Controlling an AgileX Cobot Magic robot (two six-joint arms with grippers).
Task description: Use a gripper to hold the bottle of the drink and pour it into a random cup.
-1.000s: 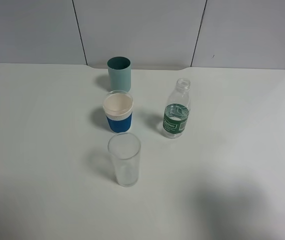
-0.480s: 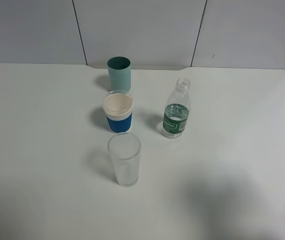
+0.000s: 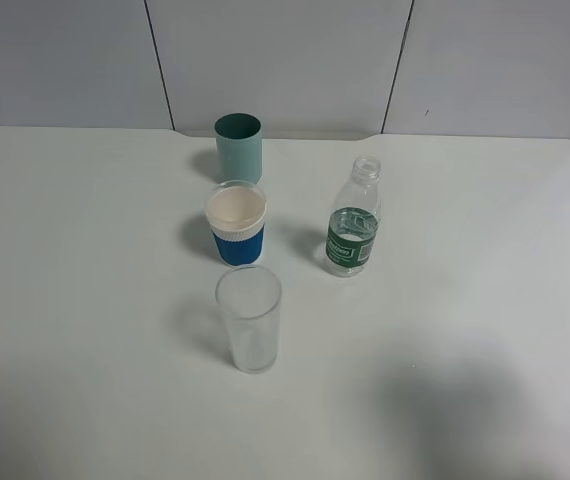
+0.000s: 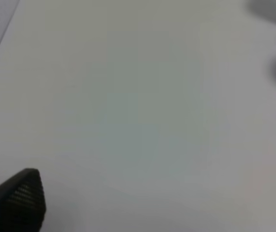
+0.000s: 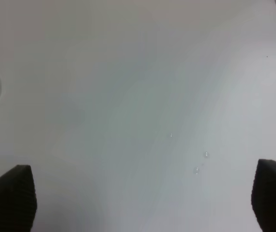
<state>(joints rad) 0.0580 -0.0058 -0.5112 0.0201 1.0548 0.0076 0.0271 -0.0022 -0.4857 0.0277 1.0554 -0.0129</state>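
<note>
Nothing on the white table (image 3: 85, 300) has moved since the earlier frames; only the soft dark shadow at the lower right of the high view has shifted a little, so an arm seems to be moving above there. The small clear plastic bottle with the dark green label (image 3: 353, 218) stands upright right of the middle, no cap on its narrow neck. The plain pale teal cup (image 3: 238, 147) stands at the top middle, near the wall. Below it are the white cup with a blue sleeve (image 3: 237, 224) and the tall clear glass (image 3: 249, 318), in a line. No arm shows in the high view. The right gripper (image 5: 143, 203) is spread wide, with its two black tips at the bottom corners of its wrist view, and it looks down on bare table. The bottle just peeks in at the left edge there. The left gripper (image 4: 152, 200) is spread wide too, over bare table. To do this step well, I think the right gripper should go to the bottle, put one tip on each side of the green label, and squeeze gently so nothing spills.
</note>
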